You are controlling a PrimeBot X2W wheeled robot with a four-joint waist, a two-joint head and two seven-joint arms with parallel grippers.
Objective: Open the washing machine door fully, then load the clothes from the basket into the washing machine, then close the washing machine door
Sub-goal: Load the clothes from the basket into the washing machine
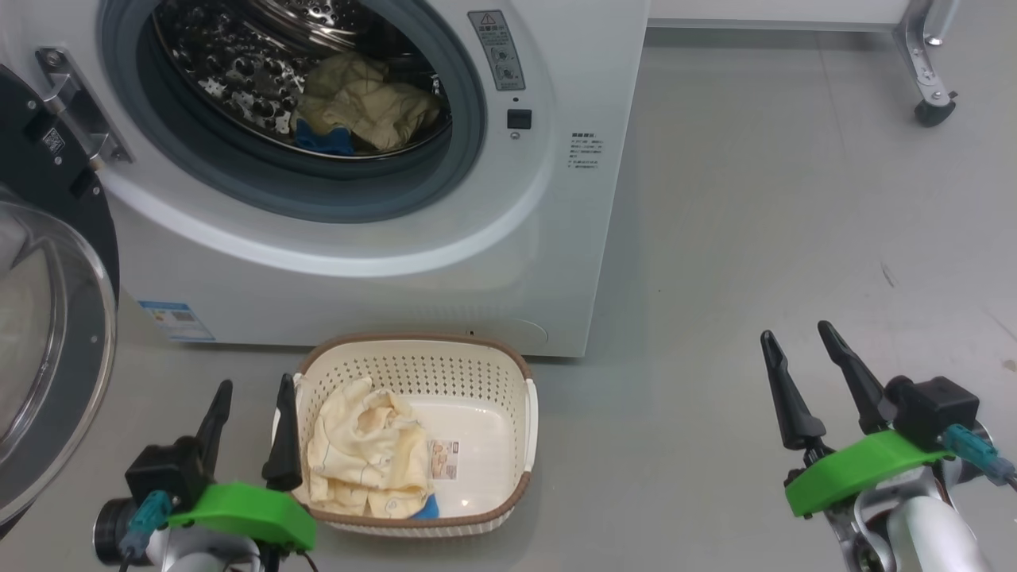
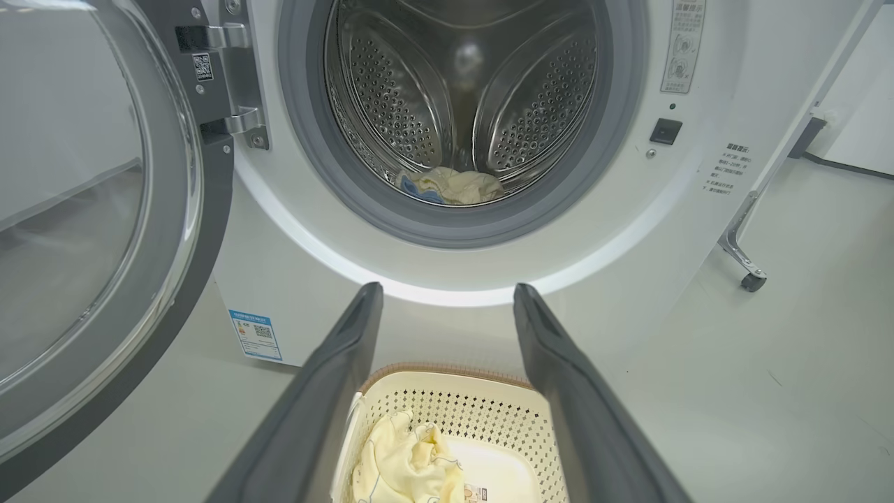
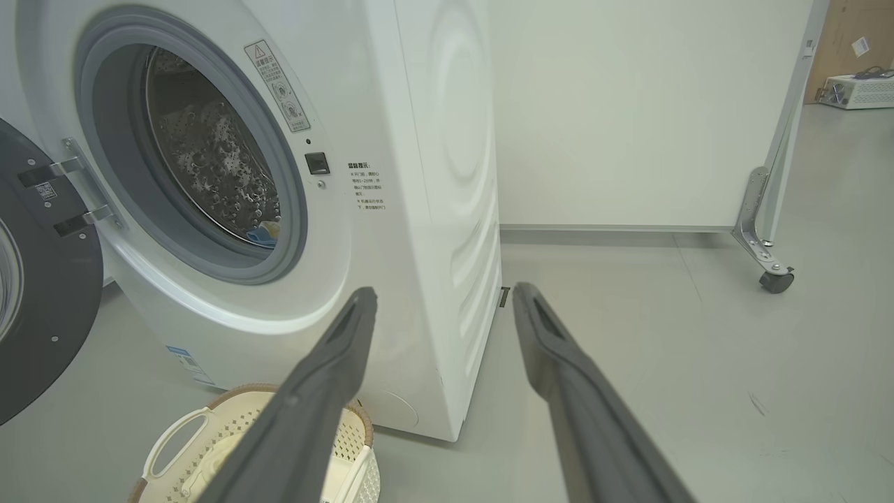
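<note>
left gripper [image 1: 256, 381]: released, both long dark fingers spread wide with nothing between them. it hangs low just off the left side of the basket [image 1: 413, 359], inner finger right up by the basket's left rim.
right gripper [image 1: 795, 329]: same deal, splayed open and empty. it's over the grey floor [image 1: 755, 238], well apart from the basket and out past the right front corner of the washing machine [image 1: 445, 238].
basket: on the floor just in front of the washing machine, below the drum opening and a bit toward the machine's right side. in the left wrist view its far rim sits between that gripper's two fingers.
clothes in the basket [image 1: 365, 453]: crumpled pale yellow heap with thin dark lines, bunched against the basket's left wall. that puts it just to the right of the left gripper, with only the perforated wall between them, and i can't see any contact. a bright blue scrap [image 1: 427, 508] pokes out at the basket's near edge, and a label sticker [image 1: 443, 459] shows on the basket floor next to the heap.
clothes in the drum [image 1: 365, 99]: more pale yellow fabric plus a blue piece [image 1: 322, 141], lying at the bottom of the perforated steel drum [image 1: 230, 71] just behind the grey seal [image 1: 469, 119] — well away from both grippers.
washing machine door [image 1: 48, 318]: swung wide open to the left on its metal hinge [image 1: 75, 103]. the black rim and clear glass bowl run along the left edge of the head view — near the left gripper but not touching it.
</note>
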